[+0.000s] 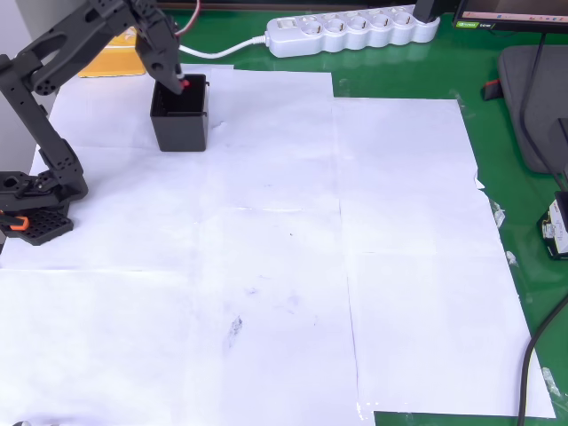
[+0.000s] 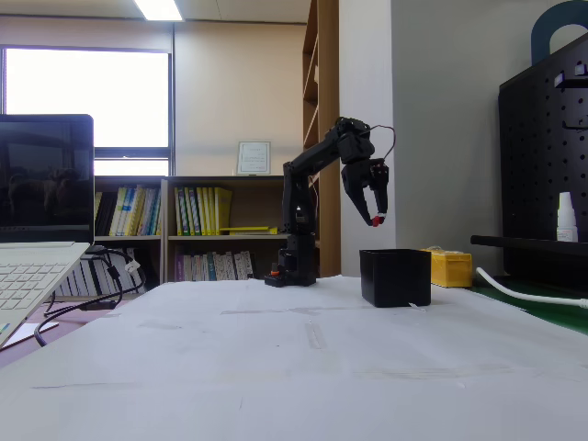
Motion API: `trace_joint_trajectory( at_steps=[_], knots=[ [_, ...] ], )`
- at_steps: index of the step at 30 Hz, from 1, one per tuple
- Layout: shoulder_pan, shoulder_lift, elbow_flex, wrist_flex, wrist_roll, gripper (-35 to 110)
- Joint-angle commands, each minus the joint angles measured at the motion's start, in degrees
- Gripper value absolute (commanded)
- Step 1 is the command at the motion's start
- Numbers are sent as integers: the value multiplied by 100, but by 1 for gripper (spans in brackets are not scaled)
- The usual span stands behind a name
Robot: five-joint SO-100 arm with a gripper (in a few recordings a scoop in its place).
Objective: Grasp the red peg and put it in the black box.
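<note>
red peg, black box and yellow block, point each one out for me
red peg point(image 2: 377, 220): fixed view, on its red head at the gripper's tips
black box point(image 2: 395, 277): fixed view, middle of its front wall
yellow block point(image 2: 451, 269): fixed view, its front face behind the box

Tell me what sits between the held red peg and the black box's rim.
Nothing. In the fixed view the gripper holds the red peg above the black box, with only open air between peg and rim.
</note>
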Motion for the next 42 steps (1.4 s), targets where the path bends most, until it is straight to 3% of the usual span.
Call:
trace_joint_trajectory(
  at_steps=[1,19,26,32,42],
  knots=[
    [-229,-123,378,18,53,0],
    [-369,967,659,-229,158,0],
    [-334,993,738,-290,290,14],
    [-316,1028,756,-343,343,38],
    [-290,1002,853,-185,255,39]
  ],
)
